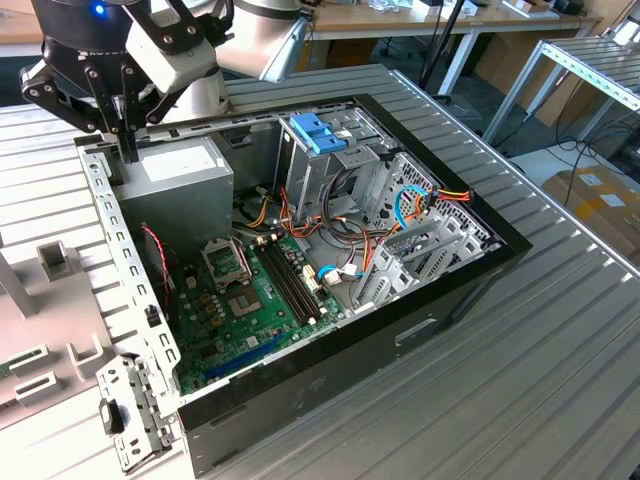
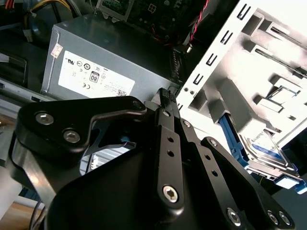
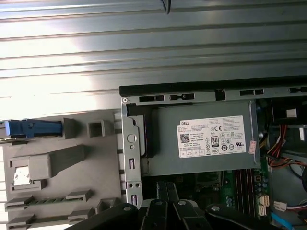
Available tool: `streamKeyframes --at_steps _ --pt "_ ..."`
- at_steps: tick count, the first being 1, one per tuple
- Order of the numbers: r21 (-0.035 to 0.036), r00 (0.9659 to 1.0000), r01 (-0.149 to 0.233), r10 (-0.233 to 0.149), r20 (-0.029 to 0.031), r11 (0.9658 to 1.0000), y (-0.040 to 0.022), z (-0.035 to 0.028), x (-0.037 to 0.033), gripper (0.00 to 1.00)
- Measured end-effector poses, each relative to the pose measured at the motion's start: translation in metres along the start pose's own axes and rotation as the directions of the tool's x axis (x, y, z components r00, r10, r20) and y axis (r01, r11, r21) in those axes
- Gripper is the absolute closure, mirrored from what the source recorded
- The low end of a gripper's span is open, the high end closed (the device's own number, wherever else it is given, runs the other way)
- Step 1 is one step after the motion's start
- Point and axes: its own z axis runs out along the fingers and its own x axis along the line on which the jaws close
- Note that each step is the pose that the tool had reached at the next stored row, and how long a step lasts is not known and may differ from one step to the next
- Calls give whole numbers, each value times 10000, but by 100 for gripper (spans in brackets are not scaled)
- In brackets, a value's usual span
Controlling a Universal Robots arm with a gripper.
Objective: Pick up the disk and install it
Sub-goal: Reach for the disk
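The disk, a silvery body with blue rails, stands on edge in a slot of the pale grey fixture beside the computer case. In the first wrist view its blue end shows at the fixture's far side. My gripper hangs over the case's back corner at the exterior view's left, above the metal edge next to the grey power supply. Its black fingers are pressed together with nothing between them. The disk lies a short way off from the fingertips, untouched.
The open case holds a green motherboard, bundled cables and a metal drive cage topped by a pale-blue ridged latch. The labelled power supply sits under the gripper. Ribbed metal tabletop surrounds the case.
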Motion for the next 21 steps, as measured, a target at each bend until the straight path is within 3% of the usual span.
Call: streamKeyframes --at_steps 21 --pt "0 10000 0 0 0 10000 -7 -2 95 89"
